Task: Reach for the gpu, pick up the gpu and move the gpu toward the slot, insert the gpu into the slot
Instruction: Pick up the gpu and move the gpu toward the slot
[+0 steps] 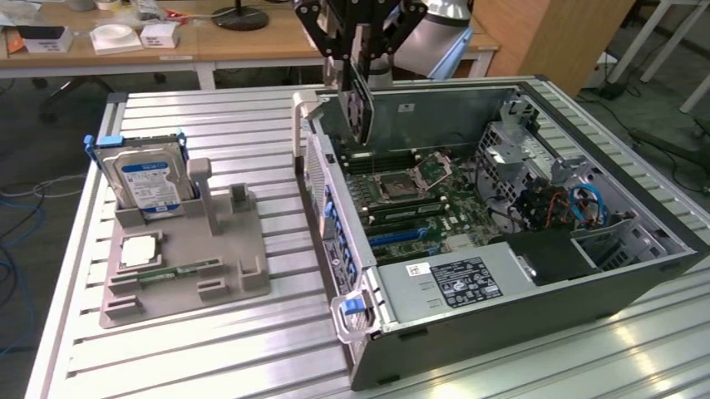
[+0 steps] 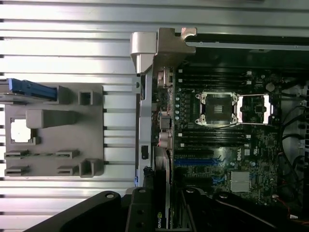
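Pincer [image 1: 358, 71] clamped on gpu [image 1: 357, 116], card hanging upright below it, above open computer case [image 1: 533, 312]

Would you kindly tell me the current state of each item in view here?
end effector: shut on the gpu
gpu: held upright on edge above the case, not seated
computer case: on its side, panel off
CPU socket: retention plate open
hard drive: standing upright in the grey holder
memory stick: standing on its long edge in that holder
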